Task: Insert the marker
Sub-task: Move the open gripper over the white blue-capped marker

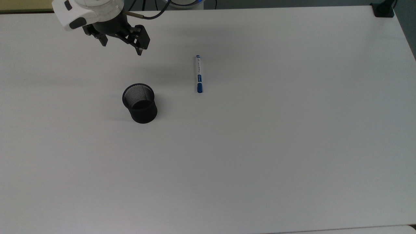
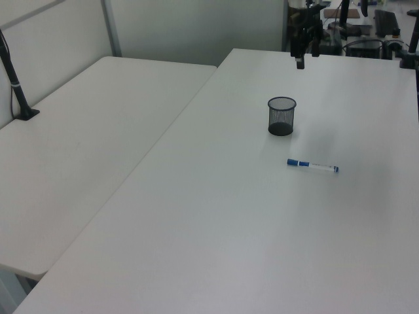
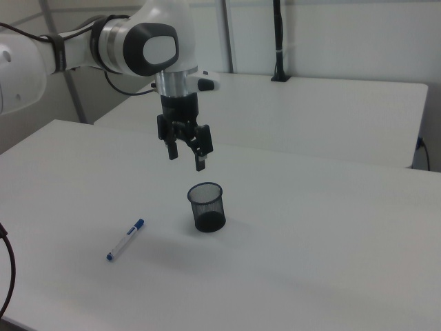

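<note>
**Top view inventory: jaws aloft, marker lying loose on counter**

Item 1, gripper: black two-finger unit on a white arm, held in the air above the counter near the top view's upper left. Jaws stand apart with a clear gap between them and hold nothing. In the right view the gripper points downward, hanging above and a little to the right view's left of the cup. In the left view it sits at the far end of the counter, beyond the cup.

Item 2, marker: white barrel, blue cap, blue band. Lies flat on the counter, well apart from the jaws, off to their side toward the top view's right and lower in that view. Cap end points away from the jaws' level, toward the top view's bottom. In the right view the marker lies below the jaws and to the right view's left; in the left view it rests nearer the camera than the jaws.

Item 3, black mesh cup: upright, mouth open, standing below the jaws in the top view and apart from them. It stands near the marker without touching it. Also seen in the right view and left view.
</note>
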`<state>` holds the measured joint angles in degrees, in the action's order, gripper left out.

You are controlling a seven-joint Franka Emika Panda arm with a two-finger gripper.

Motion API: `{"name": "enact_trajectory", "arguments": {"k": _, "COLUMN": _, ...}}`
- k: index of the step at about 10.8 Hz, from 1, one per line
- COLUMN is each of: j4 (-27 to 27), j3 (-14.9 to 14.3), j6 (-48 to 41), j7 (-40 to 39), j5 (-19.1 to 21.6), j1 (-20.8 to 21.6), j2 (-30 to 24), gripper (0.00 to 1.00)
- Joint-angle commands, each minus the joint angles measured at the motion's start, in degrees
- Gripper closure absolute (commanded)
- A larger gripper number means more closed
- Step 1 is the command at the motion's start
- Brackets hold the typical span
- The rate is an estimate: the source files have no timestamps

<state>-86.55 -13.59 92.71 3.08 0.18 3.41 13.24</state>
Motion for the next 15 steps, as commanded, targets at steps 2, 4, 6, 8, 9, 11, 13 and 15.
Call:
{"name": "enact_trajectory", "arguments": {"k": 2, "j4": -0.6, "j3": -0.3, "j6": 0.1, "j7": 1.2, "j5": 0.8, "j1": 1.1, "j2": -0.2, "gripper": 0.00}}
{"name": "enact_trajectory", "arguments": {"k": 4, "j4": -0.5, "j3": -0.6, "j6": 4.5, "j7": 1.1, "j5": 4.0, "j1": 0.4, "j2": 0.6, "gripper": 0.00}}
{"name": "enact_trajectory", "arguments": {"k": 6, "j4": -0.5, "j3": -0.6, "j6": 6.5, "j7": 0.8, "j5": 5.0, "j1": 0.2, "j2": 2.0, "gripper": 0.00}}
{"name": "enact_trajectory", "arguments": {"k": 8, "j4": -0.6, "j3": -0.4, "j6": 6.5, "j7": 0.3, "j5": 5.0, "j1": 0.6, "j2": 2.7, "gripper": 0.00}}
{"name": "enact_trajectory", "arguments": {"k": 9, "j4": -1.1, "j3": -0.1, "j6": 6.3, "j7": 0.1, "j5": 5.0, "j1": 1.0, "j2": 3.4, "gripper": 0.00}}
{"name": "enact_trajectory", "arguments": {"k": 11, "j4": -1.0, "j3": 0.4, "j6": 6.5, "j7": 0.1, "j5": 4.6, "j1": 4.2, "j2": 7.3, "gripper": 0.00}}
{"name": "enact_trajectory", "arguments": {"k": 13, "j4": -0.7, "j3": 0.4, "j6": 5.9, "j7": -1.4, "j5": 5.1, "j1": 4.5, "j2": 7.0, "gripper": 0.00}}
{"name": "enact_trajectory", "arguments": {"k": 15, "j4": -2.0, "j3": 1.5, "j6": 5.9, "j7": -1.9, "j5": 5.0, "j1": 6.9, "j2": 7.7, "gripper": 0.00}}
